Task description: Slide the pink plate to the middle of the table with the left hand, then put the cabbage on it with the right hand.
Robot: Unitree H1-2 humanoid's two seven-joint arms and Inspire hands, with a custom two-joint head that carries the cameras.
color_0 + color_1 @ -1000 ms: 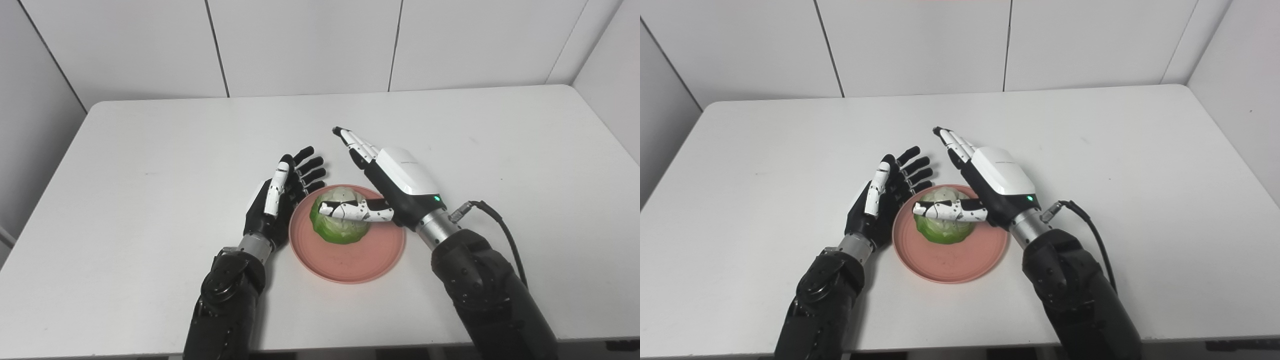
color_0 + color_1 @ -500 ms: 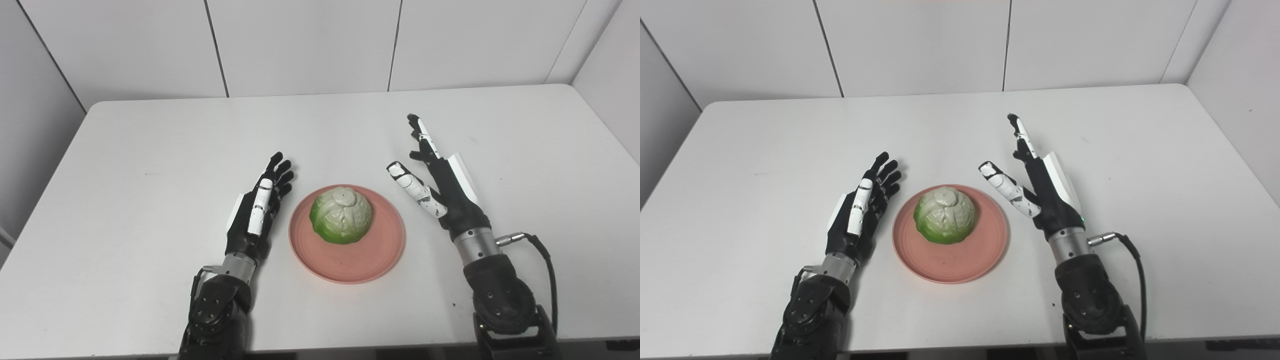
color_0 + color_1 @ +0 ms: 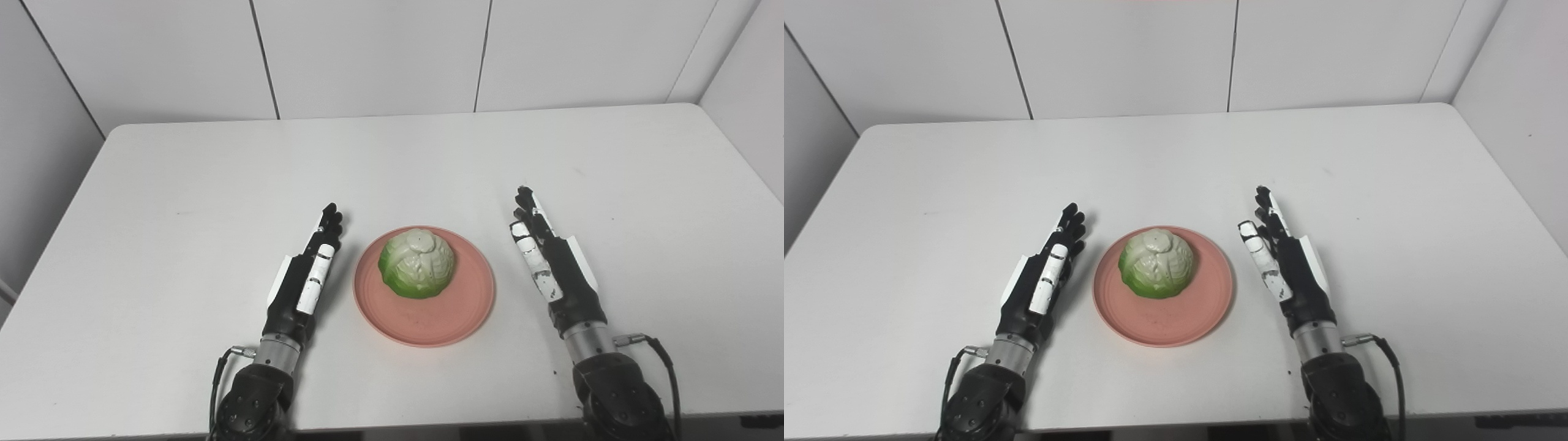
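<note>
A green and pale cabbage sits on the far half of the pink plate, which lies near the middle of the table's front part. My left hand rests just left of the plate, open, fingers straight and pointing away, holding nothing. On the other side my right hand is open too, edge-on, a short gap from the plate's right rim. Neither hand touches the plate or the cabbage.
The white table ends at a front edge close below both wrists. White wall panels stand behind its far edge. A cable hangs off the right wrist.
My right hand has let go of the cabbage, swung out to the right and drawn back toward the front edge. My left hand has also pulled back and flattened beside the plate.
</note>
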